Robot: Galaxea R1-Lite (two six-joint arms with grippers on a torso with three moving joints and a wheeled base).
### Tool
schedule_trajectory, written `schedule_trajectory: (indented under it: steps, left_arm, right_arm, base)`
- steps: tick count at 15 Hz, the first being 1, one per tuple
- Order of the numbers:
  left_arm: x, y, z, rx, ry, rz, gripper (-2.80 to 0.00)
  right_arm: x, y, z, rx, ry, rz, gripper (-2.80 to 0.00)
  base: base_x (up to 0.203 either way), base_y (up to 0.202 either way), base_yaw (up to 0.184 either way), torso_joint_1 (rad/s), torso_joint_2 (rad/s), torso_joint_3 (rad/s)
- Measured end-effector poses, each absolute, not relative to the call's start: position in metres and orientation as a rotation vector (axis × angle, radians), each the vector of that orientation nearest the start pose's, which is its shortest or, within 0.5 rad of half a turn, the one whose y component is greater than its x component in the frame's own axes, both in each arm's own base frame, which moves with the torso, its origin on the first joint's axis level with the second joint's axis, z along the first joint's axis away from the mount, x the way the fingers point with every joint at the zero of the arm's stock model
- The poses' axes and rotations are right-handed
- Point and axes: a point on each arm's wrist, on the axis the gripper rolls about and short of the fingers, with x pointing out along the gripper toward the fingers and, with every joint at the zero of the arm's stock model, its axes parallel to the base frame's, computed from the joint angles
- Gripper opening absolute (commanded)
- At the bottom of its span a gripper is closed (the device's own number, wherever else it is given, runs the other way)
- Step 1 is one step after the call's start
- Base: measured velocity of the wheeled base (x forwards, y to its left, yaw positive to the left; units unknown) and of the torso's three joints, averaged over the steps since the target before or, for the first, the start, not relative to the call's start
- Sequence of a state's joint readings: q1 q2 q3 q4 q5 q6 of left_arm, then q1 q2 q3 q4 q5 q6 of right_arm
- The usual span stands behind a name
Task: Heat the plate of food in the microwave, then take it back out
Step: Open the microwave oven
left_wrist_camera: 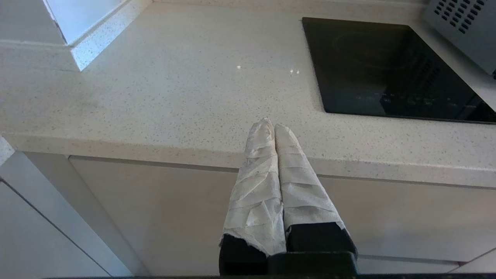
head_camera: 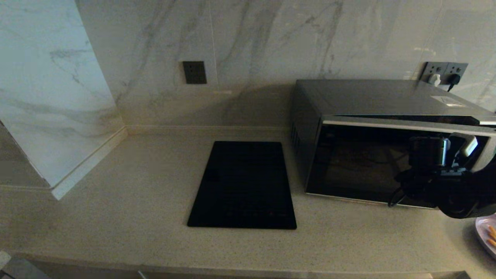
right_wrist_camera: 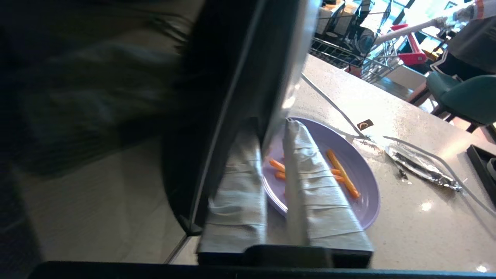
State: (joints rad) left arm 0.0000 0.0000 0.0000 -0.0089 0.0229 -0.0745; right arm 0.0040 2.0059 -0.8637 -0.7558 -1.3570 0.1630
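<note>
The plate of food (right_wrist_camera: 348,170) sits on the surface (head_camera: 116,193) just off the microwave's (head_camera: 387,128) right front corner. My right tool (right_wrist_camera: 274,131) straddles the edge of the microwave door (right_wrist_camera: 232,97), fingers narrowly parted around it. My left tool (left_wrist_camera: 273,126) hangs pressed together before the surface edge, near the black cooktop (head_camera: 244,186).

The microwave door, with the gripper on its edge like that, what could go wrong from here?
The right gripper straddles only the thin edge of the microwave door, so it may slip off as the door swings. The plate of food sits just beyond the fingers; the arm could knock it. A cable lies nearby.
</note>
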Motion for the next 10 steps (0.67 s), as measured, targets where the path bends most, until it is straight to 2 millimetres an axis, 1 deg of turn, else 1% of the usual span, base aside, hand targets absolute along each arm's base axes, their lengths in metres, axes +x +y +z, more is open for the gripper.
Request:
schedule_trajectory:
  steps: [4, 10]
  left_arm:
    - [-0.023, 0.001, 0.076, -0.075, -0.010, 0.023, -2.80]
    - [-0.023, 0.001, 0.076, -0.075, -0.010, 0.022, -2.80]
  right_arm:
    - [0.337, -0.006, 0.114, -0.127, 0.206, -1.313, -2.80]
    - [0.319, 0.023, 0.121, -0.120, 0.184, -1.215, -2.80]
  base:
    - [0.000, 0.000, 0.000, 0.000, 0.00, 0.000]
    - [0.000, 0.000, 0.000, 0.000, 0.00, 0.000]
